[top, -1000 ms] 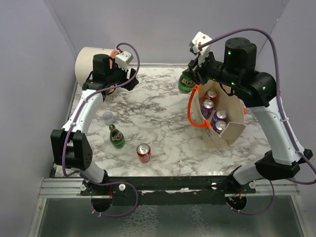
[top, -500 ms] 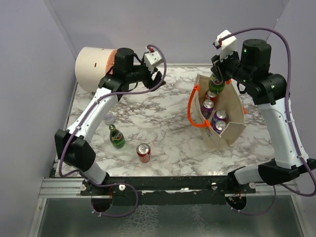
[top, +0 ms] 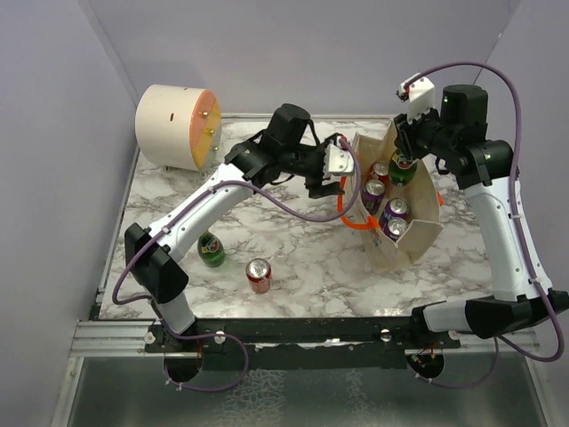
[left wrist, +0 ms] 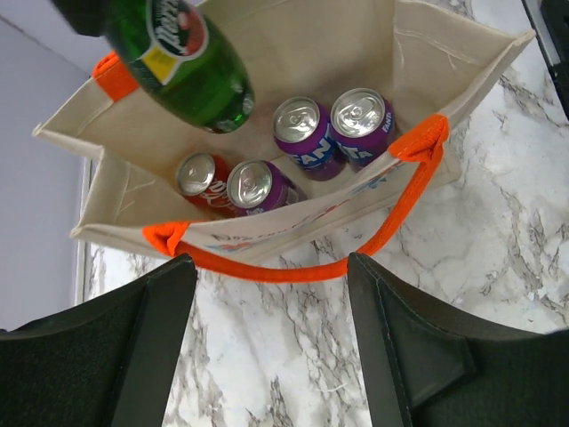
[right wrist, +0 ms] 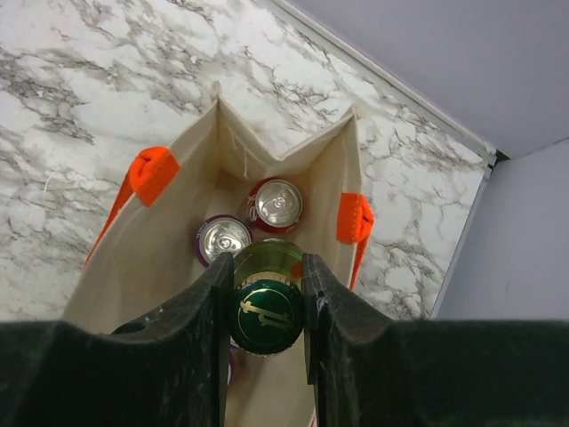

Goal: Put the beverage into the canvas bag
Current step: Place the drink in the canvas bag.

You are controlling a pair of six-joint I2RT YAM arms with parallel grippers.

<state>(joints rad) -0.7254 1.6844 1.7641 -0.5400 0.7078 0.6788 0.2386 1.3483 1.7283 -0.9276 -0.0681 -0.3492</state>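
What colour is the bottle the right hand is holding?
The bottle is green; the left wrist view shows it best.

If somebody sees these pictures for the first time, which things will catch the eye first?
First, the green bottle, clamped at its cap by the right gripper, over the mouth of the open canvas bag at the far right of the marble table. Next, three purple cans and one red can standing inside the bag. The left gripper hovers open beside its orange handle.
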